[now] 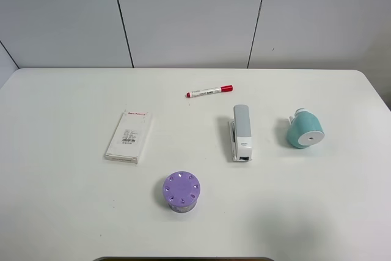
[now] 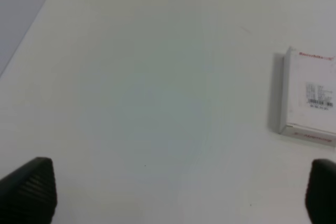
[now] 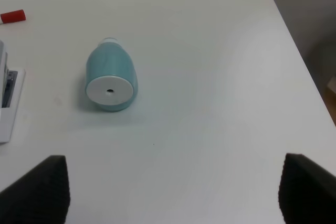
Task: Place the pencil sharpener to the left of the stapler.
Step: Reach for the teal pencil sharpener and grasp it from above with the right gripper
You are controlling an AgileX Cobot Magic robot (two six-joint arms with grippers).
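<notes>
The teal pencil sharpener [image 1: 305,129] lies on its side on the white table [image 1: 61,200], right of the light grey stapler [image 1: 241,132], with a gap between them. In the right wrist view the sharpener [image 3: 110,77] shows its flat white face, and the stapler's edge [image 3: 8,98] is cut off by the frame. My right gripper [image 3: 172,190] is open, its fingers [image 3: 37,190] spread wide, short of the sharpener. My left gripper [image 2: 176,192] is open over bare table. Neither gripper appears in the exterior view.
A red-capped white marker [image 1: 209,91] lies behind the stapler. A flat white box [image 1: 129,136] sits at the left, also seen as the box [image 2: 310,98] in the left wrist view. A purple cylinder with holes [image 1: 181,191] stands near the front.
</notes>
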